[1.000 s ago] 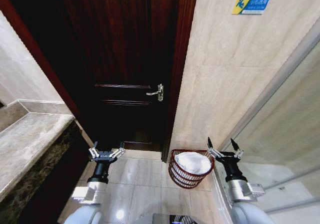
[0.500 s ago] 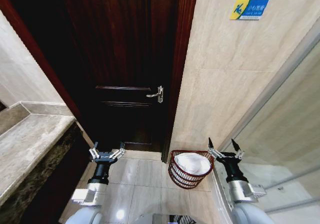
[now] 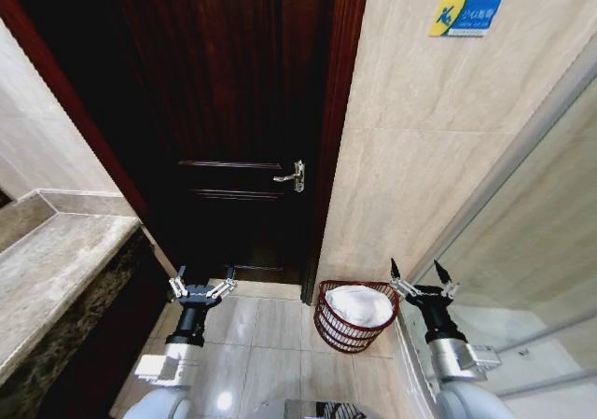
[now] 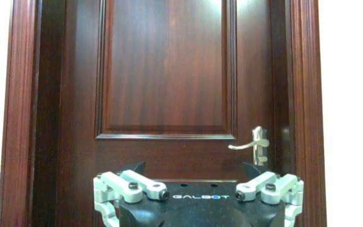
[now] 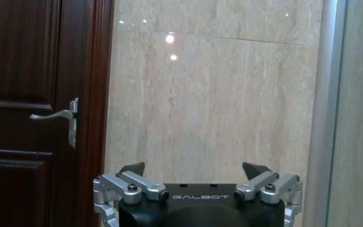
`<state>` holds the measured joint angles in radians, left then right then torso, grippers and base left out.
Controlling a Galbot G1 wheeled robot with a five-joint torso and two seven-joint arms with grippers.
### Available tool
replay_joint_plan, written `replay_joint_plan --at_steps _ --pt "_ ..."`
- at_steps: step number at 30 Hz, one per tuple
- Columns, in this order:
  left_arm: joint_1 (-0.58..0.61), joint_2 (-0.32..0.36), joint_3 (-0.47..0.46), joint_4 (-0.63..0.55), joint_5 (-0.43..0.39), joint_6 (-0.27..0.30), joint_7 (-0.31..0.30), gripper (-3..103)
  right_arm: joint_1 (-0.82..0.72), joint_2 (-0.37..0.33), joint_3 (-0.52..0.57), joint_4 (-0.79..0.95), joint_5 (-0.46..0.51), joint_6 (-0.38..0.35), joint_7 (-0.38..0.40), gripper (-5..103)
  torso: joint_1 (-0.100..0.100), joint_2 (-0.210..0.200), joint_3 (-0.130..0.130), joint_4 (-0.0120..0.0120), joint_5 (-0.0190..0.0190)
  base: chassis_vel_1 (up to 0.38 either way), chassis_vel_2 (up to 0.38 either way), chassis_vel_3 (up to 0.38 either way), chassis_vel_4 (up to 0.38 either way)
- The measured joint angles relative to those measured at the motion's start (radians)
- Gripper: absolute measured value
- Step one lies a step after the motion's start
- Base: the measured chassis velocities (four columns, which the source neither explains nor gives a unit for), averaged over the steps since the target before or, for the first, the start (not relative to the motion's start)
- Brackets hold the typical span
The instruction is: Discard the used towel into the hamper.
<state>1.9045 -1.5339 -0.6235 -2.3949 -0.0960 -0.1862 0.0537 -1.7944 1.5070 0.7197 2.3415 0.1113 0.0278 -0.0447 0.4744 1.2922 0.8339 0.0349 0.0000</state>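
- Head view: the small round dark red-brown openwork hamper [image 3: 355, 315] stands on the pale tiled floor [image 3: 266, 330], close to the beige tiled wall [image 3: 410, 167] and just right of the dark wooden door [image 3: 233, 130].
- A white crumpled towel [image 3: 359, 304] already lies inside the hamper, below its wavy rim, so the discard looks done.
- The right tool [image 3: 423, 283] hangs just beside the hamper's rim on its right, its fingers spread apart and holding nothing.
- The left tool [image 3: 200, 286] hangs in front of the door, well apart from the hamper, fingers likewise spread and empty.
- Left wrist view: the left tool [image 4: 194, 178] faces the door panel and its silver lever handle [image 4: 254, 144].
- Right wrist view: the right tool [image 5: 194, 178] faces the beige wall, with the door frame to one side.
- Risk: the right tool sits close to the light hamper; a sideways swing of that arm could clip the rim and tip it, spilling the towel.
- Risk: the glass partition [image 3: 532, 279] runs near the right arm, and a wide pull-back could strike it.
- Risk: the dark stone bench [image 3: 47, 270] crowds the left side, so turning the base here could scrape it.
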Motion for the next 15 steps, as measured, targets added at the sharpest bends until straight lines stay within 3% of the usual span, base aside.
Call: replay_joint_plan --at_steps 15 --pt "-0.003 0.000 -0.001 0.004 -0.001 0.003 -0.002 100 0.000 0.000 -0.001 -0.006 -0.004 0.002 0.000 100 -0.002 -0.004 -0.002 0.0000 0.0000 0.000 0.000 0.000 0.000"
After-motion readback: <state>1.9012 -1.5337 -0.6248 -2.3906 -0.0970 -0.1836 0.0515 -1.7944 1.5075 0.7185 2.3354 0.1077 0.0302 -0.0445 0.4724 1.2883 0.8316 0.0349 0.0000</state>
